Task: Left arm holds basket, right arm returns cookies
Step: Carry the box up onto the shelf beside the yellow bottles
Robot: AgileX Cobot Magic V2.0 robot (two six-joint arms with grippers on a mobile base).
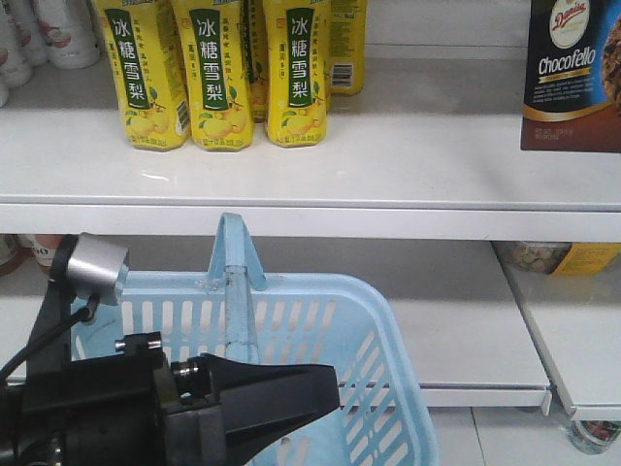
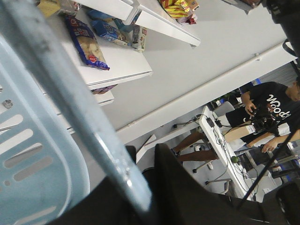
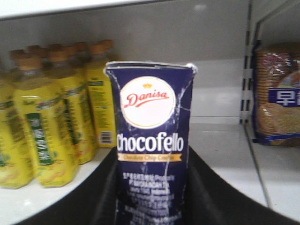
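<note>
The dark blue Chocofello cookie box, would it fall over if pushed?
Probably tippy: the tall dark navy Chocofello cookie carton stands narrow and upright. Likely light and squashy: its cardboard looks creased. Flat sides, so it shouldn't roll.

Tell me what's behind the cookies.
The shelf's white back wall, with yellow bottles standing off to one side. Anything directly behind the cookies is covered by the carton itself.
</note>
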